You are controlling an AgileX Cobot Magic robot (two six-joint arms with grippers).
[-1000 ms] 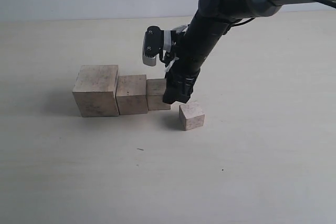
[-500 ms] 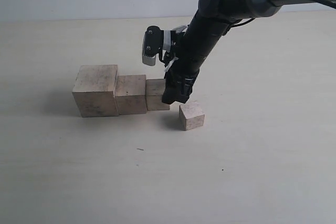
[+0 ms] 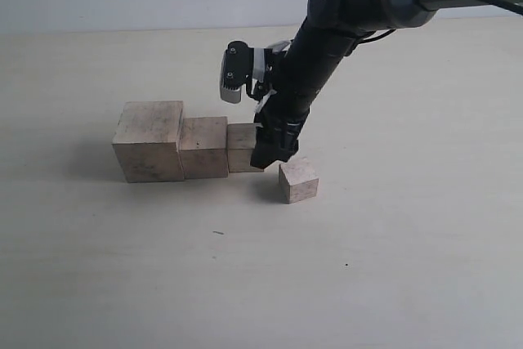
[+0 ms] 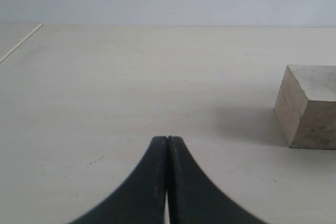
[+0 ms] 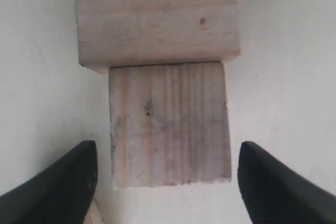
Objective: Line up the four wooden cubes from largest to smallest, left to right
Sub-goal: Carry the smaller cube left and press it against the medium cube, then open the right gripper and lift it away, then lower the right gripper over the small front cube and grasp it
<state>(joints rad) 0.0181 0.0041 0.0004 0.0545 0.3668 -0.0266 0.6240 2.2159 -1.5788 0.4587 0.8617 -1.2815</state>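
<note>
Right gripper (image 3: 274, 153): pointed down over the right end of the row, jaws parted. Its fingers (image 5: 50, 182) stand on either side of the third cube (image 5: 170, 129) with a narrow gap on each side, so nothing is grasped.

Third cube: resting on the table (image 3: 368, 267), one face flush against the second cube (image 3: 204, 147).

Second cube: touching the largest cube (image 3: 149, 140) on its left. The three form an unbroken row that steps down in size from left to right.

Smallest cube (image 3: 298, 180): apart from the row, to its right and nearer the exterior camera. It is turned at an angle to the others and sits just beside the right gripper's tip.

Left gripper (image 4: 167, 148): jaws pressed together and empty, well above bare table, with one cube off to its side.
</note>
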